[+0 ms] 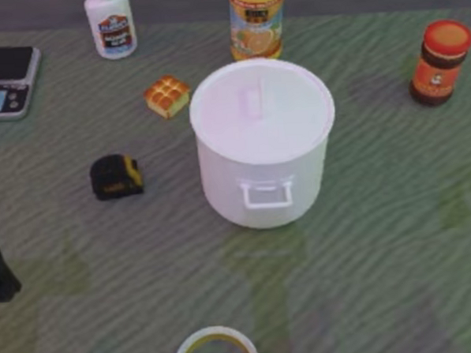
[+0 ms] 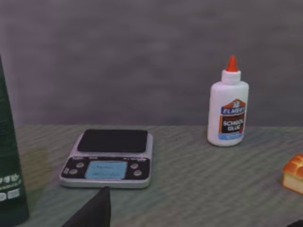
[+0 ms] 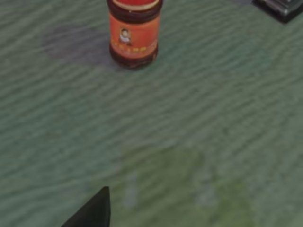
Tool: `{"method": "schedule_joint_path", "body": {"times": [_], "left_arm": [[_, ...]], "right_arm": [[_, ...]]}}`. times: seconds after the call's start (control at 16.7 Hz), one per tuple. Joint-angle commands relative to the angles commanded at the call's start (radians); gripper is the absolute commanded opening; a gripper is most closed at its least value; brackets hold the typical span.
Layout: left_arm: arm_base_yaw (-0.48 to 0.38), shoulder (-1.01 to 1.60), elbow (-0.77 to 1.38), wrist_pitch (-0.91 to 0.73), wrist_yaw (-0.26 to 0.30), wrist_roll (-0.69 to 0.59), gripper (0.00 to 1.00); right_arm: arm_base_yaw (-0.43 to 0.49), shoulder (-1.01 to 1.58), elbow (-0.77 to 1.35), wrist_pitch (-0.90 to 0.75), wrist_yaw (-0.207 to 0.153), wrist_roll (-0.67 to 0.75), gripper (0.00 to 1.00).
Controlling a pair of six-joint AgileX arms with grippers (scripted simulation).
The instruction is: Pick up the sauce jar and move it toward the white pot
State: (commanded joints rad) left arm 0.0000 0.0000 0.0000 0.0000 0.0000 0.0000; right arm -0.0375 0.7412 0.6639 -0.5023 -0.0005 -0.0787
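The sauce jar point(image 1: 440, 61) is dark brown with a red-orange lid and stands upright at the table's far right. In the right wrist view the jar point(image 3: 134, 35) stands ahead of my right gripper point(image 3: 194, 222), well apart from it. That gripper is open and holds nothing; only one dark fingertip point(image 3: 97, 208) shows. The big white pot point(image 1: 263, 143) with its flat lid and side handle stands at the table's middle. My left gripper point(image 2: 196, 223) is open and empty near the left side, its fingertips point(image 2: 97, 208) wide apart. Neither arm shows in the top view.
At the back stand a white glue bottle point(image 1: 110, 23) and an orange juice bottle point(image 1: 257, 21). A grey scale point(image 1: 5, 80), a piece of bread point(image 1: 166, 95) and a black tape measure point(image 1: 116, 176) lie left of the pot. A dark bottle point(image 2: 9, 165) is at the left edge and a tape roll point(image 1: 215, 347) at the front.
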Motion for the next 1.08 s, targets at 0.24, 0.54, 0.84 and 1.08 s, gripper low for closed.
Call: {"method": "schedule_joint_path", "body": {"times": [0.24,0.54,0.84,1.08], "left_arm": [[0.0,0.0,0.0,0.0,0.0,0.0,1.0],[0.0,0.0,0.0,0.0,0.0,0.0,1.0],[0.0,0.0,0.0,0.0,0.0,0.0,1.0],[0.0,0.0,0.0,0.0,0.0,0.0,1.0]], "right_arm": [[-0.007,0.378,0.435,-0.179,-0.01,-0.056,1.0],[0.0,0.879,1.005,-0.382,-0.036,-0.142,1.0],[0.022,1.363,1.488,-0.575,-0.07,-0.231,1.0],[0.041,1.668,1.751,-0.698,-0.093,-0.287,1.0]]}}
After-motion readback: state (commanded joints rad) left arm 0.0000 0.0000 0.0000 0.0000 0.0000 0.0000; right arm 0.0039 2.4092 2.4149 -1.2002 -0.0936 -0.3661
